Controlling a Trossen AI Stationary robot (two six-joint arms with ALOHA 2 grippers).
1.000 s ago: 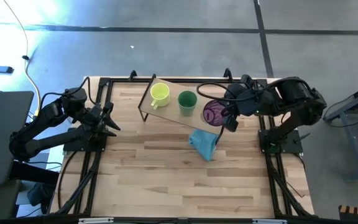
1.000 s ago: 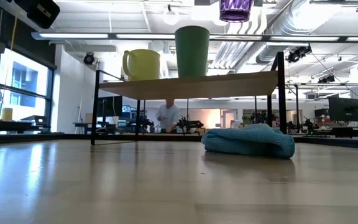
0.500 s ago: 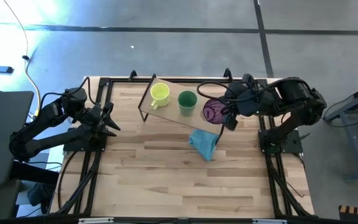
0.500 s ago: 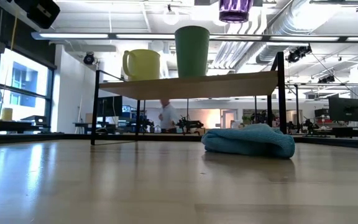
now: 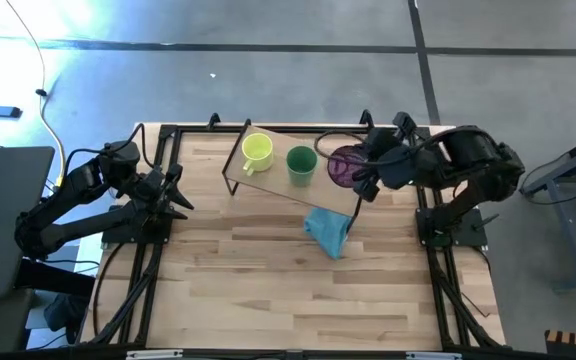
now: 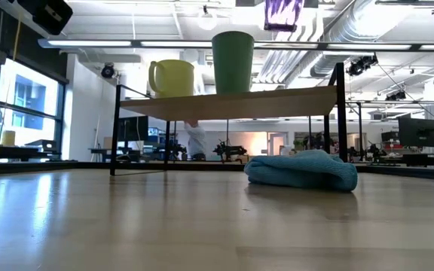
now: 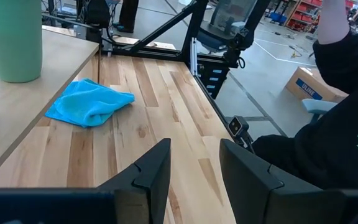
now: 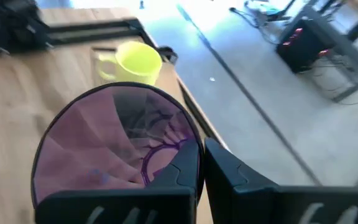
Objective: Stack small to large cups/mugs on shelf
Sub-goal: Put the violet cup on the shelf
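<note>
The small yellow mug (image 5: 257, 150) and the green cup (image 5: 301, 163) stand upright on the light wooden shelf (image 5: 236, 172), bases on its board; both also show in the low view, the mug (image 6: 172, 77) and the cup (image 6: 233, 62). My right gripper (image 5: 358, 172) is shut on the purple ribbed tumbler (image 5: 343, 165), held above the shelf's right end (image 6: 307, 98), mouth up. My left gripper (image 5: 178, 190) is open and empty at the table's left edge. My right gripper holds the purple tumbler by its rim (image 8: 199, 144) on the side toward the table's right, one finger (image 8: 182, 177) inside the mouth and the other (image 8: 232, 177) outside the wall. The fingers come from the table's right. The tumbler (image 6: 283, 11) hangs clear above the shelf board.
A crumpled blue cloth (image 5: 328, 230) lies on the slatted table just in front of the shelf's right end. The shelf stands on thin black legs (image 6: 341, 113) at the far middle of the table. A person in a dark sleeve (image 7: 347, 124) is at the table's near side.
My right gripper has carried the purple tumbler toward the table's far edge, over the shelf's right end, staying shut on it and clear of the board. A person in the room behind has walked a little to the left.
</note>
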